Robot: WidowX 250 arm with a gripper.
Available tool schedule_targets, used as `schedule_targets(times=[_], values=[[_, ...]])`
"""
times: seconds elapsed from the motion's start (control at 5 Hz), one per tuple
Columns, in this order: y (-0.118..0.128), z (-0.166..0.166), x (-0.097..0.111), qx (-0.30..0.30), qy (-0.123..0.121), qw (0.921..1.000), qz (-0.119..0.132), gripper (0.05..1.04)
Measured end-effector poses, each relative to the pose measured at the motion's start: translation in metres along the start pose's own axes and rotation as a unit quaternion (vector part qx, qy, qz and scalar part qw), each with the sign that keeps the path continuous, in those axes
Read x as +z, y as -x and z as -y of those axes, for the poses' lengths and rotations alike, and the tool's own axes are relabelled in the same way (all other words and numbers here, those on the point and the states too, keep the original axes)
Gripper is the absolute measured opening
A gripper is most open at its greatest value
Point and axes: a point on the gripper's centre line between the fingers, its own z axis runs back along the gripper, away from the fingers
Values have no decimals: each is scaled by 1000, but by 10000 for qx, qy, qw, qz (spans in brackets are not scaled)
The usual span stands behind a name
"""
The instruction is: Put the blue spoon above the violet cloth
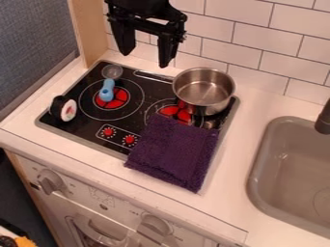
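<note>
Stovetop (78, 126) holds blue spoon (107, 90), below and apart from claw (145, 59).

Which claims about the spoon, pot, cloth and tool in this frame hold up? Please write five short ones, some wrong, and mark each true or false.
1. The blue spoon lies on the stovetop. True.
2. The tool is gripping the spoon. False: its fingers are apart with nothing between them.
3. The metal pot stands on the stovetop, farther from the counter's front edge than the violet cloth. True.
4. The cloth lies in the sink. False: it lies partly on the stovetop and partly on the counter in front.
5. The spoon and the cloth are apart. True.
</note>
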Motion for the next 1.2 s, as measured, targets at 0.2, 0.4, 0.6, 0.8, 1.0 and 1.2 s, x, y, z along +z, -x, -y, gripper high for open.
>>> schedule_targets(times=[0.2,0.4,0.6,0.8,1.0,1.2], values=[[2,1,-9,-9,21,9999,-144,1001],[2,-5,-9,44,7,9999,-133,1001],[5,-41,-18,429,-187,9988,-150,1001],[8,-74,-32,887,-322,9955,-111,1001],[10,-82,-59,1067,-330,9932,-322,1001],[10,-88,-81,1156,-289,9916,-503,1001]])
